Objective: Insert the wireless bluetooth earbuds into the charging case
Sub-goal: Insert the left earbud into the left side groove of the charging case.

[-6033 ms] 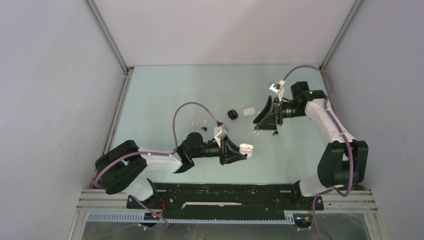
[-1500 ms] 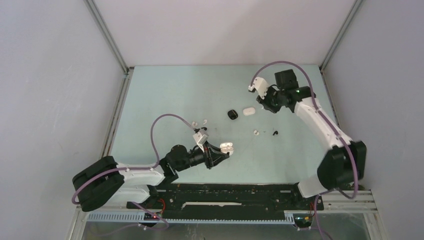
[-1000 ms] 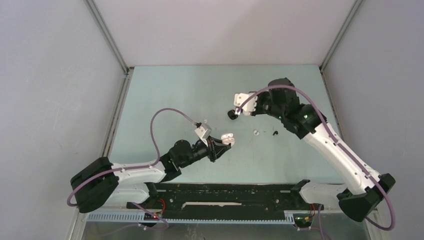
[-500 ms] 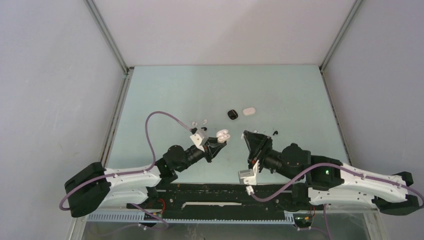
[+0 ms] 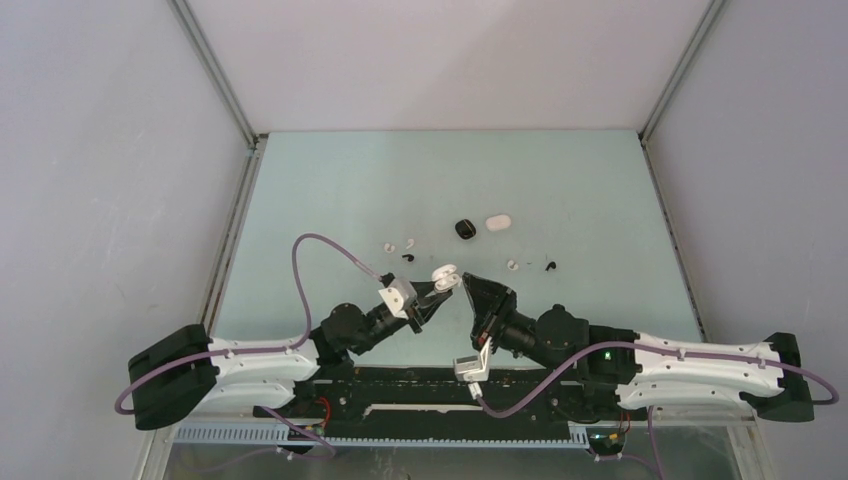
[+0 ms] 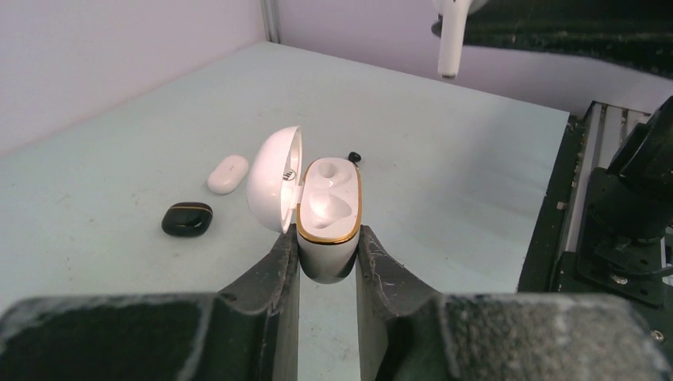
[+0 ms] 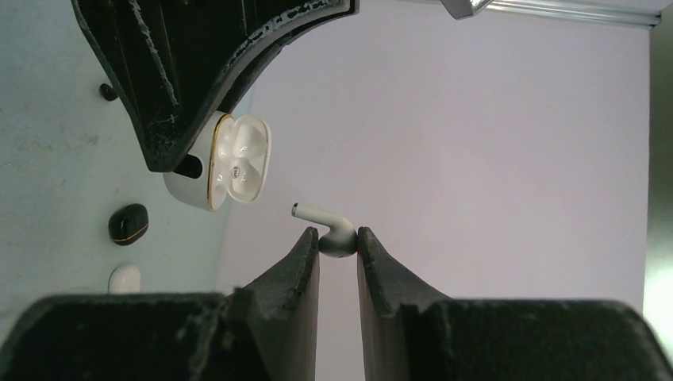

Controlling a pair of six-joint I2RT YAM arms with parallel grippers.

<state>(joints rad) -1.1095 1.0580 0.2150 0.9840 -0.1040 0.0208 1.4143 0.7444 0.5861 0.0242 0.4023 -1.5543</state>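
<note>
My left gripper (image 6: 328, 244) is shut on the base of a white charging case (image 6: 329, 202) with a gold rim. The case's lid stands open to the left and both sockets look empty. My right gripper (image 7: 338, 235) is shut on the head of a white stemmed earbud (image 7: 319, 214). It holds the earbud in the air, stem pointing at the open case (image 7: 230, 163), a short gap away. From above, the two grippers face each other tip to tip at the case (image 5: 445, 276). More earbuds lie on the table: white ones (image 5: 388, 245) (image 5: 512, 265) and two black ones (image 5: 549, 266).
A black closed case (image 5: 464, 228) and a white closed case (image 5: 497, 222) lie side by side behind the grippers. A small black earbud (image 6: 354, 157) lies just beyond the held case. The black base rail (image 5: 450, 385) runs along the near edge.
The right arm swung from the far right round to the near edge with the earbud and closed in on the case. The left gripper shifted the open case slightly back.
</note>
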